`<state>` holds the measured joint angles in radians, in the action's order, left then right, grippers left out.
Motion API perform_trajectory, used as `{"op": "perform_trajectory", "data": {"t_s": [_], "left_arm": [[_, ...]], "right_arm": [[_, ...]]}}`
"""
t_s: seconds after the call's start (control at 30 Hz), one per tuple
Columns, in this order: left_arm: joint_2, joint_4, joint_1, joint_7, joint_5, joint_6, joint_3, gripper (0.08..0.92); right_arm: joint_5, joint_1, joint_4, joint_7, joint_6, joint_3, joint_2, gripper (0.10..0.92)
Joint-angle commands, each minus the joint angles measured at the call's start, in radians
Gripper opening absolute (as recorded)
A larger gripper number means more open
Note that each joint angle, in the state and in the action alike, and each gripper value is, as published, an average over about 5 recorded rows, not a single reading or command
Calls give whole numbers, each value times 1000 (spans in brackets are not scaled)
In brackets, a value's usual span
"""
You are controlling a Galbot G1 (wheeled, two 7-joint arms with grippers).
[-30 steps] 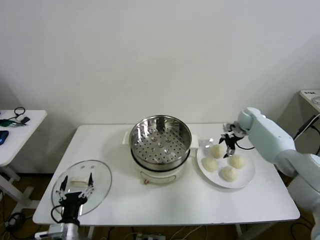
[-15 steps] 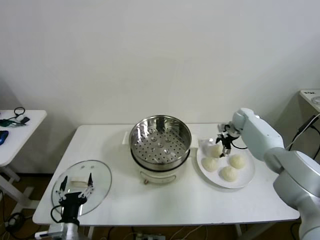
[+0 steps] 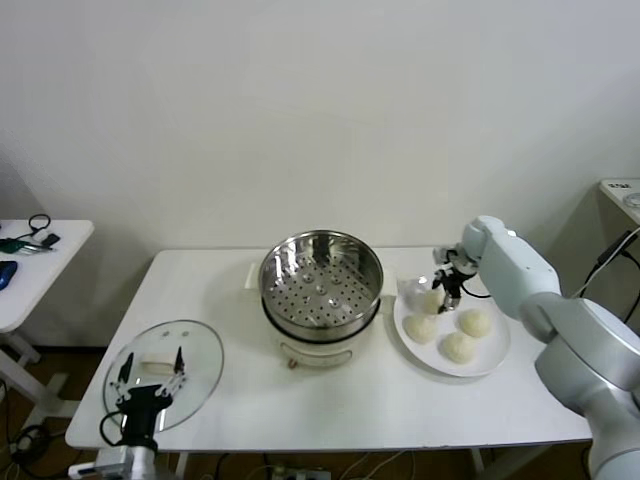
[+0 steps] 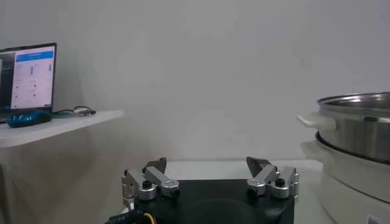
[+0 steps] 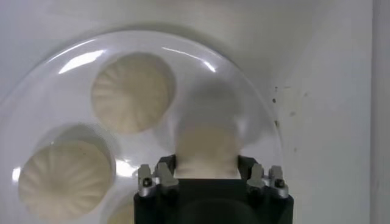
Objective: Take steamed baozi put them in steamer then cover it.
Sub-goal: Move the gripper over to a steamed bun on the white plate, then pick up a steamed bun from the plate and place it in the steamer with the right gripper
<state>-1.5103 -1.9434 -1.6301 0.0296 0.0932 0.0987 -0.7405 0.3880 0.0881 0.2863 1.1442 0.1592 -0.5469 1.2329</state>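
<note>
I've got the R gripper (image 3: pixel 449 293) clamped on the far-left baozi (image 5: pixel 206 148) on the plate (image 3: pixel 493 354), right of the steamer (image 3: pixel 321 285). L gripper (image 3: pixel 150 378) hangs apart over the cover (image 3: pixel 200 352), near-left.

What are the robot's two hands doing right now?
Left gripper: open, holding nothing, over the cover.
Right gripper: fingers shut on a baozi on the plate.
</note>
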Motion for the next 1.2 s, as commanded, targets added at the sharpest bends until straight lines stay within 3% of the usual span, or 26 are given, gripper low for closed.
{"op": "perform_trajectory", "data": {"t_s": [0.03,0.27,0.63,0.8,1.2], "left_arm": [[-1,-1,-1,0,-1,0,-1,823],[-2,-9,-12,-1,3,2,-6,823],[-3,-24,-25,-2,6,2,-7,823],[-7,-24,-26,-4,0,0,0,823],[-14,-33,-35,-5,-7,-5,15,823]], "right_arm": [[13,2,-15,1,1,5,7,635],[0,25,20,6,35,5,-14,634],[-66,261,418,54,204,-326,-165,636],[-46,380,532,68,300,-404,-156,637],[-179,540,681,93,424,-534,-12,652]]}}
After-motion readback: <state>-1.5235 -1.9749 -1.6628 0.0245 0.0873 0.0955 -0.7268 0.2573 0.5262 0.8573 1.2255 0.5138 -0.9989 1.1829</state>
